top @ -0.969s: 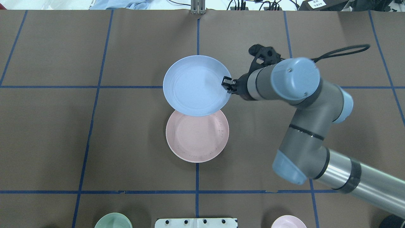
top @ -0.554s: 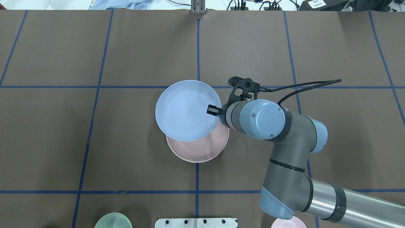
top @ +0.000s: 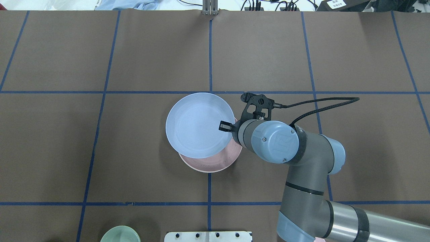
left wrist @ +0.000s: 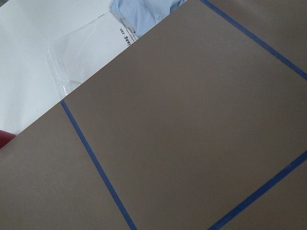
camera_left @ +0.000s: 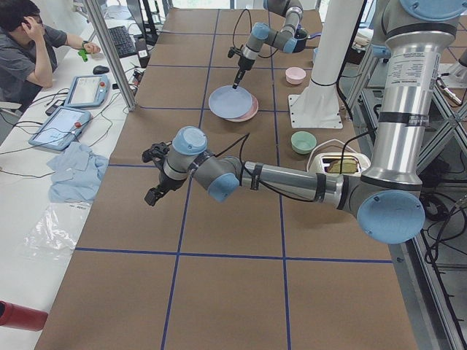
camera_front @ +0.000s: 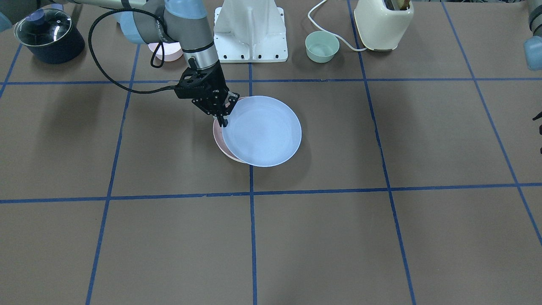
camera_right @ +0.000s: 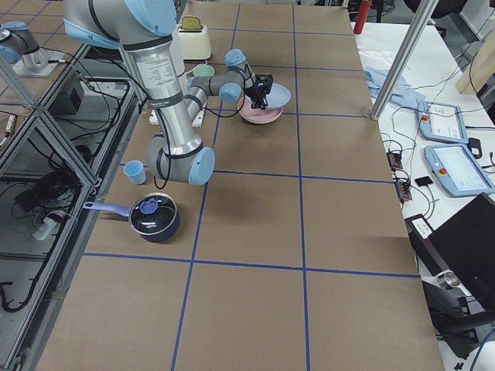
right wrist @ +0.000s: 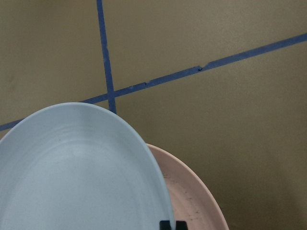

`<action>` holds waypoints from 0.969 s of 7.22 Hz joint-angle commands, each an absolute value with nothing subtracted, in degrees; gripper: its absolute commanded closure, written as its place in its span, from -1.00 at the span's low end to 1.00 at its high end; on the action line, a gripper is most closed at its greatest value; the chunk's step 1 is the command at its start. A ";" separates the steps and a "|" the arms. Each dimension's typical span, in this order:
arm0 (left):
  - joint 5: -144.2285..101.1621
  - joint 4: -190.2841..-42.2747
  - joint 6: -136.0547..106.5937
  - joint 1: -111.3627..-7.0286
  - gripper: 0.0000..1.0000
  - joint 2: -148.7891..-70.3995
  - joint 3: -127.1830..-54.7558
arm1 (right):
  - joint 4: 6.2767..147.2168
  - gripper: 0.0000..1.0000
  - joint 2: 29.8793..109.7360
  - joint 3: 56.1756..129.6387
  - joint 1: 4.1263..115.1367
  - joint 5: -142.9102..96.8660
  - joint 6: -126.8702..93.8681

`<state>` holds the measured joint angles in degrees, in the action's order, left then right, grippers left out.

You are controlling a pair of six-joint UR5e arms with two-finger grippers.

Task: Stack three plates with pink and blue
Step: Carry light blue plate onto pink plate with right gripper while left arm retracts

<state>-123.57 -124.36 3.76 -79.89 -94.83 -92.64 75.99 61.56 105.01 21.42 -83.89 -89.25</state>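
Now right gripper (top: 225, 127) clamps blue plate (top: 196, 126) by its rim, mostly over pink plate (top: 215, 163); left gripper (camera_left: 153, 195) well apart from pink plate, wide open.

Quick headcount of what's on the bench:

- Plates: two that I can see, one blue plate (top: 198, 126) and one pink plate (top: 215, 164), both mid-table.
- Bowls: two, a green bowl (camera_front: 322, 46) and a pink bowl (camera_left: 295, 75), both along the robot's edge of the table.
- Cups: one small blue cup (camera_right: 134, 171) by the robot's edge.
- Pots: one dark pot (camera_front: 50, 36) with a glass lid, near the corner on the robot's right.
- Toasters: one cream toaster (camera_front: 383, 21), also on the robot's edge.
- Robot arms: two, the right arm (top: 302, 158) and the left arm (camera_left: 277, 175).
- Off the far edge: two tablets (camera_right: 441, 120) (camera_right: 458, 168), one blue cloth (camera_left: 76, 171) and one person (camera_left: 25, 44).
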 commanded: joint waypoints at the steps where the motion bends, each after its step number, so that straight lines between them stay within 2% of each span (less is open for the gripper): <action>1: -123.57 -124.45 3.60 -79.81 -1.00 -94.92 -92.55 | 76.03 1.00 62.84 105.12 21.09 -83.15 -89.30; 4: -123.57 -124.63 3.52 -79.80 -1.00 -95.10 -92.20 | 76.03 1.00 65.12 108.54 19.60 -83.23 -89.30; 5: -123.57 -124.63 3.52 -79.72 -1.00 -95.10 -92.11 | 76.03 0.94 65.13 108.54 19.51 -83.23 -89.30; 7: -123.57 -125.07 1.94 -79.72 -1.00 -95.10 -92.02 | 76.03 -0.99 66.26 108.46 18.81 -79.83 -89.21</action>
